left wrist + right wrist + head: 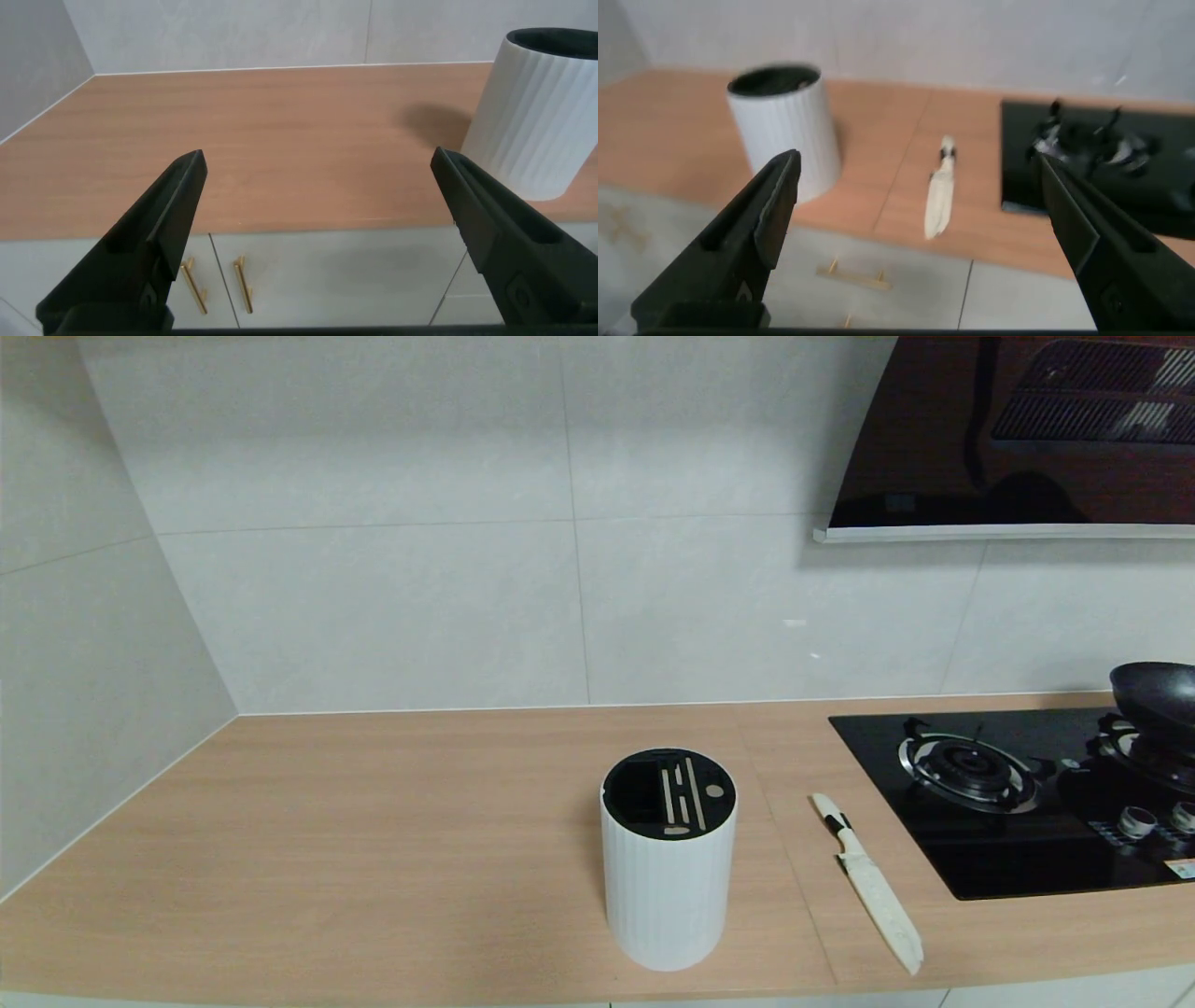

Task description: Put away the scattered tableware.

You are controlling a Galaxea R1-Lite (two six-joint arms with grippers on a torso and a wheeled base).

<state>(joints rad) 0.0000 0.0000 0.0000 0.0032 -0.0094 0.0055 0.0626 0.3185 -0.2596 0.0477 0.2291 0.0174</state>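
White knife (868,882) lying near the countertop's (373,821) front edge, between ribbed knife block (668,868) and gas hob (1008,803). Noting right gripper (916,161) and left gripper (318,161) both spread apart, holding nothing. Advising: pinching the far-end handle, tipping blade down over a slot. Counting: one knife, one block, two grippers.

Left gripper (318,161) matte black, tapering wedge shapes, right gripper (917,161) identical
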